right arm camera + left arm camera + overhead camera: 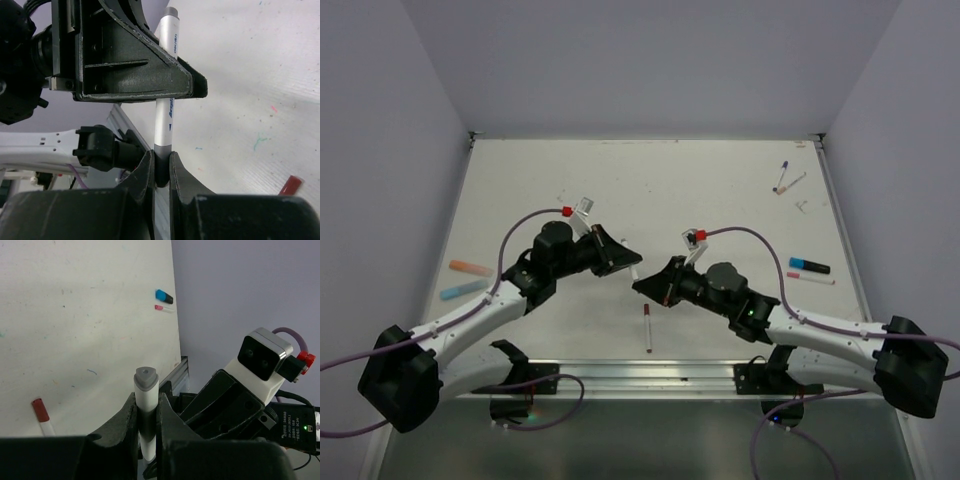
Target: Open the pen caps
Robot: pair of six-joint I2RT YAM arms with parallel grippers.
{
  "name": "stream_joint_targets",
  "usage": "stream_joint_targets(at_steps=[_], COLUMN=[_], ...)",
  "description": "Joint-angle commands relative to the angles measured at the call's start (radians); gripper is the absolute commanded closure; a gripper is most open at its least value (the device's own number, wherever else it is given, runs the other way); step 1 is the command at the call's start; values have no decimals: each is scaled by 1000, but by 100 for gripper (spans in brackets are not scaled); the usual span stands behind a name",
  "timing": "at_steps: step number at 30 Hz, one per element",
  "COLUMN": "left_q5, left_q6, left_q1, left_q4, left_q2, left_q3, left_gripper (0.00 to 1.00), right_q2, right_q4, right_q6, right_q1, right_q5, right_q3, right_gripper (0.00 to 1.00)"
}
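A white pen (636, 272) hangs in the air between my two grippers over the middle of the table. My left gripper (623, 261) is shut on its white barrel (146, 400), with the grey end plug (145, 377) sticking out past the jaws. My right gripper (647, 285) is shut on the grey cap (162, 154) at the pen's other end; the cap still sits on the barrel (164, 117). A second white pen with a dark red cap (646, 311) lies on the table just below the grippers and also shows in the left wrist view (40, 410).
An orange marker (470, 268) and a pale blue marker (463, 290) lie at the left edge. A black marker with a blue cap (809, 266) and a pink-capped pen (810, 278) lie at the right. More pens (786, 180) lie at the back right.
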Motion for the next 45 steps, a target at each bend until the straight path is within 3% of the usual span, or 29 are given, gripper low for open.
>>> stream_joint_targets(at_steps=[1,5,9,13,15,17,18,22,25,27,30,37,45], left_q5=[-176,-169,-95,87,133,141,94,-67,-171,-234,-312,-451,-507], left_q6=[82,85,82,-2,-22,71,126,335,456,519,559,619,648], left_q1=[100,109,141,188,198,198,198,197,197,197,195,188,165], left_q4=[2,11,66,416,428,335,148,-203,-405,-515,-580,-699,-787], left_q2=[19,19,31,68,82,88,88,85,170,230,316,489,606], left_q3=[54,41,20,-78,-83,-54,13,135,227,294,346,472,595], left_gripper=[100,100,100,100,100,100,100,100,100,100,100,100,100], right_q2=[-2,56,82,96,83,46,35,7,47,145,319,611,812], right_q4=[-199,-171,-17,152,96,-66,-137,-442,-551,-623,-729,-800,-874], right_q6=[-60,-52,-17,37,37,0,-36,-145,-198,-259,-349,-451,-491], right_q1=[50,85,116,119,117,107,92,-3,-196,-263,-335,-409,-453], right_q5=[-100,-111,-187,-307,-269,-177,-146,0,-15,-6,52,133,184], right_q3=[-24,-19,-61,-99,-90,-52,-27,121,224,325,483,721,893], right_gripper=[100,100,100,100,100,100,100,100,100,100,100,100,100])
